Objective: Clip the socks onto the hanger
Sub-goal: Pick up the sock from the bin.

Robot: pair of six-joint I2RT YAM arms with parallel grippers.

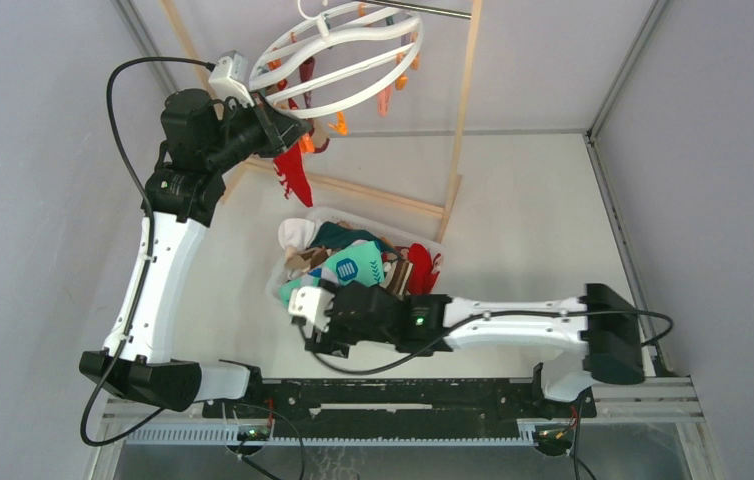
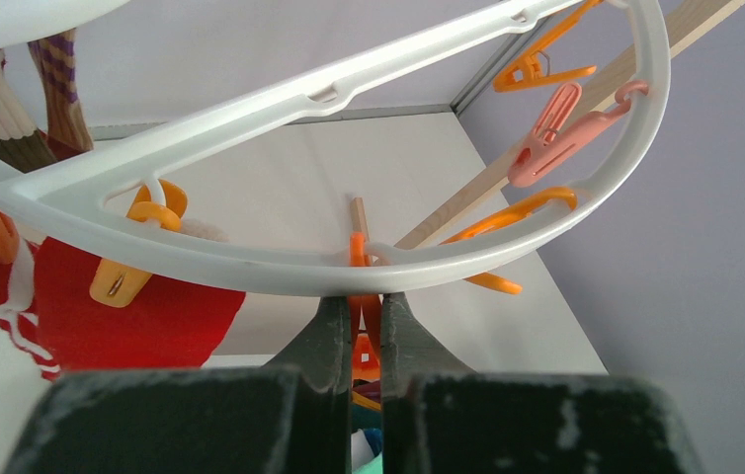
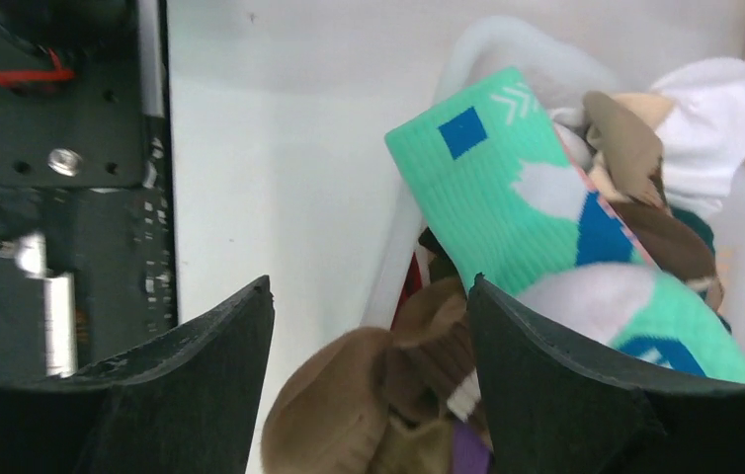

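A: The left claw pinches an orange peg on the hanger. Anything clipped?
B: A red sock and a few others. The right claw gapes, holding nothing, above the tub; most socks wait there.

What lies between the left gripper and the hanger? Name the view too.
An orange peg: it hangs from the hanger and runs down between the shut fingers of the left gripper. The left wrist view shows it.

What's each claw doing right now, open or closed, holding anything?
Left claw: closed on a small orange plastic peg of the white plastic ring hanger.
Right claw: open, holding nothing, above a brown fabric sock.
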